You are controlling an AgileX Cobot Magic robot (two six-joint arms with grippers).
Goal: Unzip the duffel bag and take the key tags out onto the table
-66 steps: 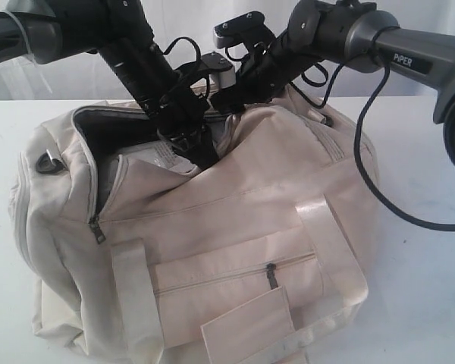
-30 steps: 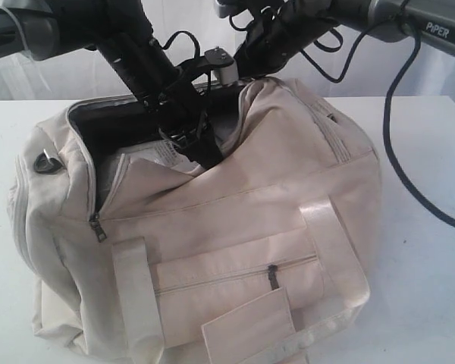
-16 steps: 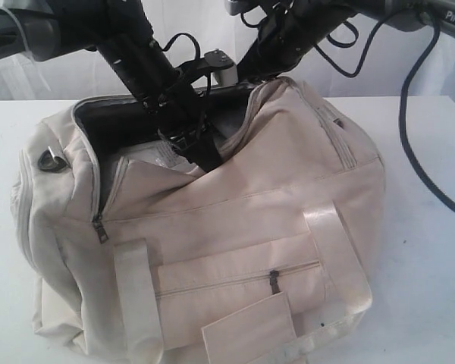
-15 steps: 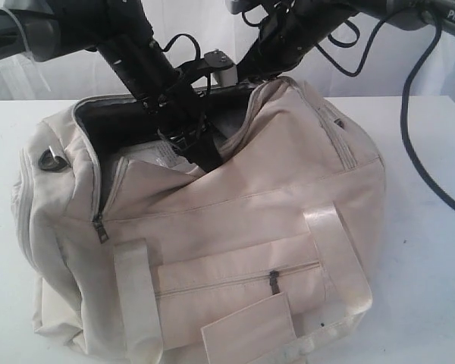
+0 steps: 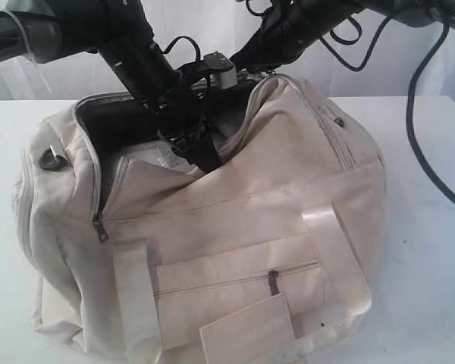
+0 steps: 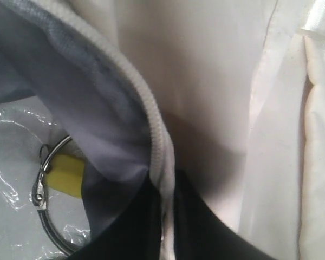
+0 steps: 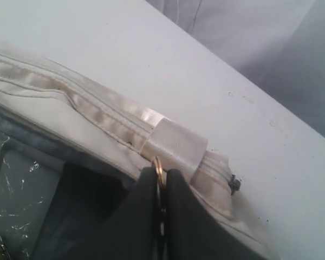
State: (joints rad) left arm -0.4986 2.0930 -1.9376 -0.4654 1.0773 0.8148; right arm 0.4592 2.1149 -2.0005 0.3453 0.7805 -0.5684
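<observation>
While left fingers stay clamped on the duffel bag, its far rim has risen

Ext cam front-on, slightly above duffel bag, wrist cams v. close at its open top, shared w/ ext

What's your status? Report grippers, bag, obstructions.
Left gripper shut on zip edge of cream fabric duffel bag. Right gripper shut on fabric at bag's rim. Bag open; yellow plastic key tag on metal ring inside, against crinkled clear plastic.
</observation>
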